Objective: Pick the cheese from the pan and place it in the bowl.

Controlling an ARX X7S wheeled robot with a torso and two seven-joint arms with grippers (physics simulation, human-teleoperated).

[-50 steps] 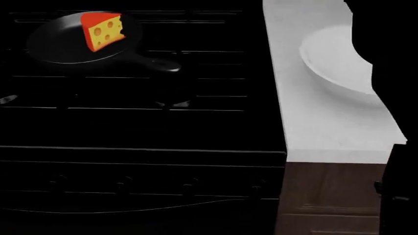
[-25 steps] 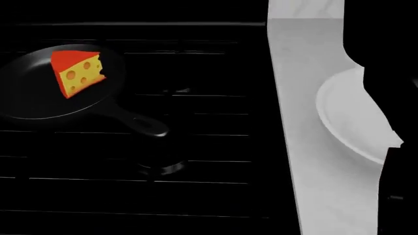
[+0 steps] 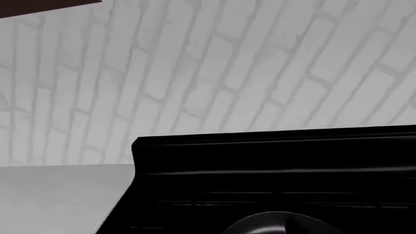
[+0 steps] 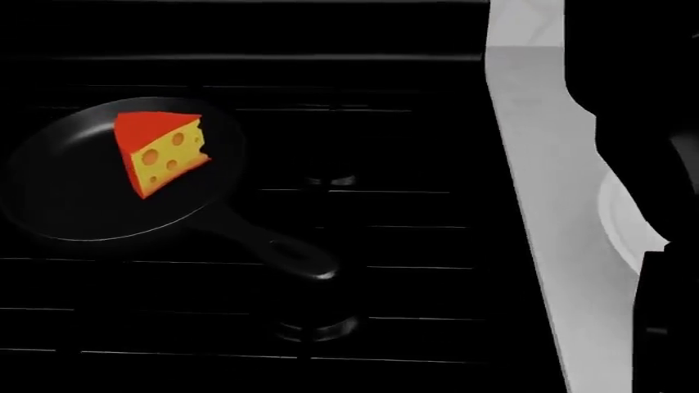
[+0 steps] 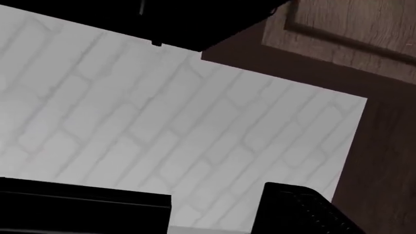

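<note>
In the head view the black pan (image 4: 77,196) sits on the dark stove at the left, its handle (image 4: 295,255) pointing toward the front right. The cheese (image 4: 164,151), a yellow holed wedge with a red top, lies in the pan. Only a sliver of the white bowl (image 4: 620,225) shows on the grey counter (image 4: 541,180) at the right. The rest is hidden behind the dark shape of my right arm (image 4: 644,123). I cannot make out that arm's gripper. My left gripper does not show in any view. Both wrist views face the brick wall.
The stove's black grates (image 4: 382,229) fill the middle of the head view. The left wrist view shows the stove's black back panel (image 3: 273,161) and a grey counter (image 3: 58,200). The right wrist view shows a wooden cabinet (image 5: 351,24) above the brick wall (image 5: 162,126).
The head view has shifted. The pan and cheese now sit lower and further right in it. The bowl has slid toward the right edge, more hidden behind my right arm.
</note>
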